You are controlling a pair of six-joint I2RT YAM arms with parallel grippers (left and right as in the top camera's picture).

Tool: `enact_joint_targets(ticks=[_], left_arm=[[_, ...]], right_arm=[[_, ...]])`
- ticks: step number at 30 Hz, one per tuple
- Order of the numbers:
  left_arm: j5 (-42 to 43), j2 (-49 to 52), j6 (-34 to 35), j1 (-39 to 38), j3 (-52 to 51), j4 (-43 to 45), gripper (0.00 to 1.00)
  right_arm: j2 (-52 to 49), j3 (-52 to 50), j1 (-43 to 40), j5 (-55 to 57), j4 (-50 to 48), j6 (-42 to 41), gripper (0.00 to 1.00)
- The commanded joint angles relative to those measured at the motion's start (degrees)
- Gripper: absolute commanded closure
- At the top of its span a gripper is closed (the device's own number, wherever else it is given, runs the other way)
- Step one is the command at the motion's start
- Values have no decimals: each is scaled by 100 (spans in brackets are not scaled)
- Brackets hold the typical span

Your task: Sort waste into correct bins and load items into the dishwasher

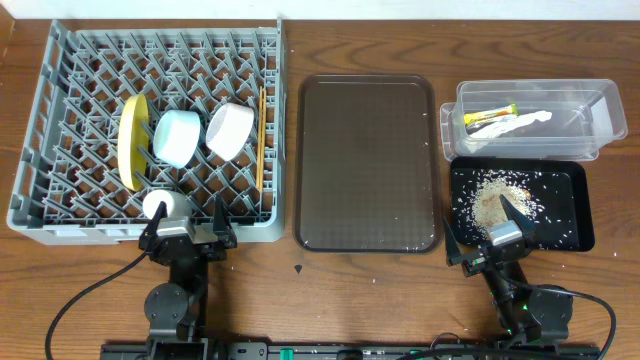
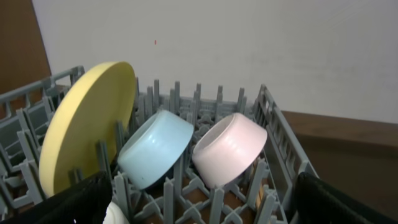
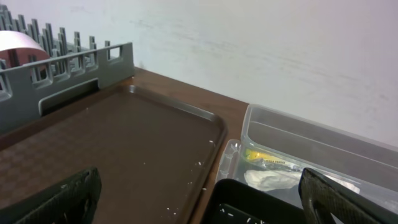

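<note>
resting in the dish rack (image 1: 70, 90): yellow plate (image 1: 131, 140), blue bowl (image 1: 178, 136), white bowl (image 1: 231, 130), chopsticks (image 1: 261, 135). right of the rack, wrappers (image 1: 505, 120) lie in the clear tub (image 1: 610, 95), rice scraps (image 1: 492, 195) on the black tray (image 1: 570, 225). left gripper (image 1: 188, 225) and right gripper (image 1: 484, 228) gape wide, empty.

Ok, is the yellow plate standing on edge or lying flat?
On edge, slightly tilted. From overhead the yellow plate is a narrow sliver between pegs of the grey rack; the left wrist view shows it leaning.

Bright, even light; soft shadows.
</note>
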State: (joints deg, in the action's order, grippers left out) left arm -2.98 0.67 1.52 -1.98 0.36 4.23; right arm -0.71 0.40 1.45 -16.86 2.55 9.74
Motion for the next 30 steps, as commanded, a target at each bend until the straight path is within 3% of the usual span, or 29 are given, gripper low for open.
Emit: enact_joint_targets(ticks=[1, 30], left_arm=[[-66, -57, 28, -9, -15, -103, 6], [-66, 50, 28, -9, -11, -807, 6]], right_arm=[[22, -9, -74, 35, 24, 63, 1], [22, -9, -74, 33, 24, 63, 1]])
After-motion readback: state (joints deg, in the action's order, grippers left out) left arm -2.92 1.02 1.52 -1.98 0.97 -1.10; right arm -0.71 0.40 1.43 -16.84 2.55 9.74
